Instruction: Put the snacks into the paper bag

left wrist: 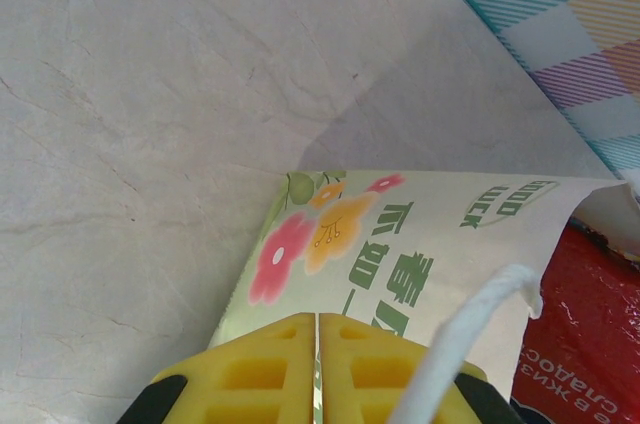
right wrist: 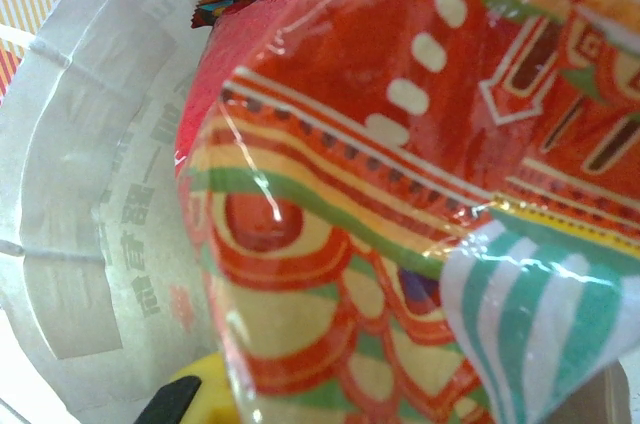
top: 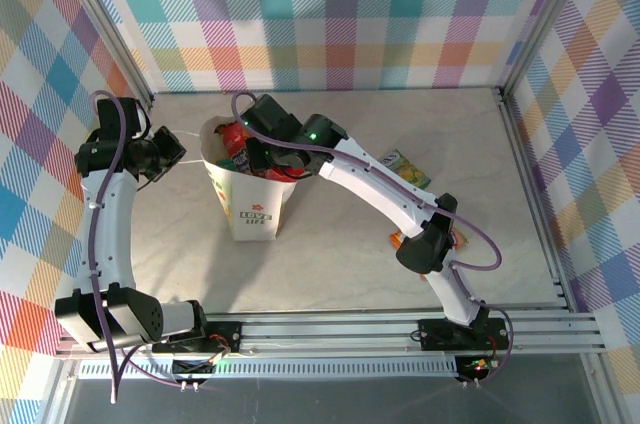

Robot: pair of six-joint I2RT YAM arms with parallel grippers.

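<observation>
The white paper bag [top: 252, 209] stands upright left of centre, mouth open. My left gripper [top: 178, 152] is shut on its cord handle; in the left wrist view the yellow pads [left wrist: 260, 374] are closed in front of the bag's paper. My right gripper [top: 262, 159] reaches into the bag's mouth, shut on a crinkly snack packet [right wrist: 400, 194] with red, orange and green patterns and teal-white stripes. This packet hides the jaws except one yellow finger [right wrist: 190, 394]. A red packet [top: 232, 136] [left wrist: 585, 334] sits inside the bag. A green-yellow packet [top: 408, 169] lies on the table to the right.
An orange packet [top: 460, 237] peeks out from under the right arm's elbow. The bag's inner wall [right wrist: 100, 194] is close on the left of the held packet. Aluminium frame rails [top: 530, 194] and checked walls border the table.
</observation>
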